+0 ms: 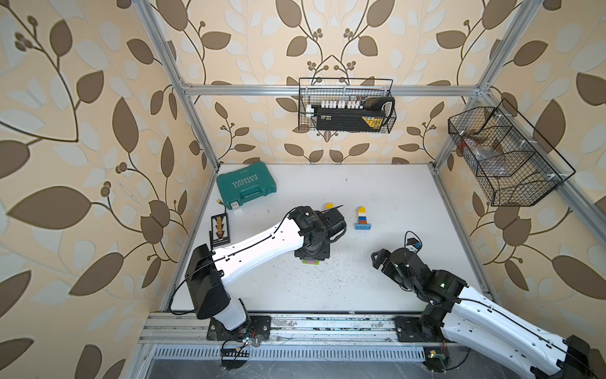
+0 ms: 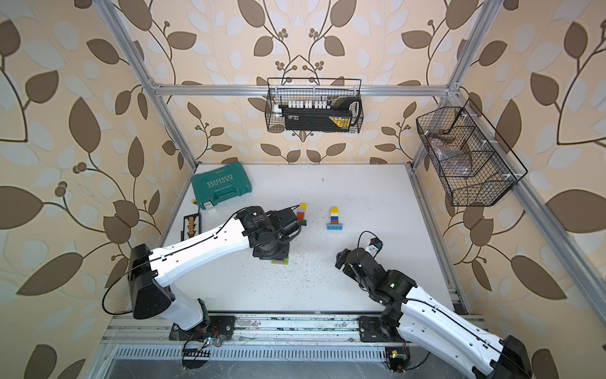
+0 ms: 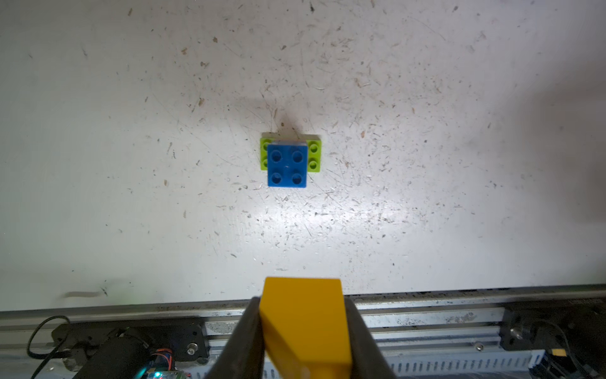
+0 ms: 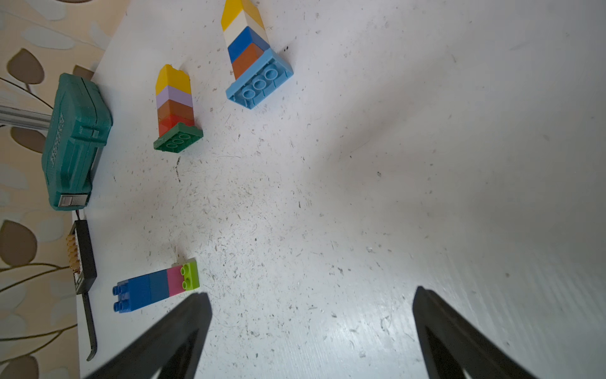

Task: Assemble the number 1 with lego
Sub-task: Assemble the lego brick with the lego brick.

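Near the middle of the worktop (image 1: 360, 288), a little toward its front edge, my left gripper (image 3: 302, 303) is clamped on a yellow sloped brick (image 3: 306, 334), held above a blue-topped stack (image 3: 287, 165) with a lime base (image 3: 314, 156). My right gripper (image 4: 310, 293) gapes wide and empty nearer the right edge. Farther back stand a light-blue-based tower (image 1: 362, 218) and a dark-green-based tower (image 4: 175, 108).

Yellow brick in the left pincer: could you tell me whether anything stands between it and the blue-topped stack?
Nothing visible does: in the left wrist view only scuffed table shows between the yellow brick and the blue-topped stack.
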Controlling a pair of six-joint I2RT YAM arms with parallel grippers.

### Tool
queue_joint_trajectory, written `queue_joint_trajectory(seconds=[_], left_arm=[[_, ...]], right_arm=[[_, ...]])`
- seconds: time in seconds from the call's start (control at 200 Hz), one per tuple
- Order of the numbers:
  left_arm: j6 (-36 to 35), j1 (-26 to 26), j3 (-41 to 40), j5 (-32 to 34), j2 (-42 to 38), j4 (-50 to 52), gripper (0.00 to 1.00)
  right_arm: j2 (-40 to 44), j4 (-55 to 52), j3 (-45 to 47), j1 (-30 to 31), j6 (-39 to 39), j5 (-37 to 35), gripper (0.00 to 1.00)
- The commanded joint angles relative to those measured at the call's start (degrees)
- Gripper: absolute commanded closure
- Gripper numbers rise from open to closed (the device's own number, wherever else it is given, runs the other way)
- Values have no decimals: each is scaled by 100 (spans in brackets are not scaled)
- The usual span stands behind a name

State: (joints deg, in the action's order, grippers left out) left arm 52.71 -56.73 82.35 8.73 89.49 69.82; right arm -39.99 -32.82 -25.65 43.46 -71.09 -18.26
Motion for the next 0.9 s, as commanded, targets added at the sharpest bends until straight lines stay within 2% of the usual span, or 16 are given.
queue_joint_trajectory(seconds=[0.0,0.32,0.585,0.895], left_arm=[[-354,302,-292,-91,-303,-217,75],[-628,512,-635,-97,-64,-798,75],[-1033,795,-1124,-606,-117,-1656,75],[-1428,804,-1124,-711,214,-1770,75]], right_arm=[[17,65,-99,-4,25,24,1],[-176,185,-132,-4,50,50,1],[-185,321,-77,4,88,49,0],[-307,337,-120,4,78,43,1]])
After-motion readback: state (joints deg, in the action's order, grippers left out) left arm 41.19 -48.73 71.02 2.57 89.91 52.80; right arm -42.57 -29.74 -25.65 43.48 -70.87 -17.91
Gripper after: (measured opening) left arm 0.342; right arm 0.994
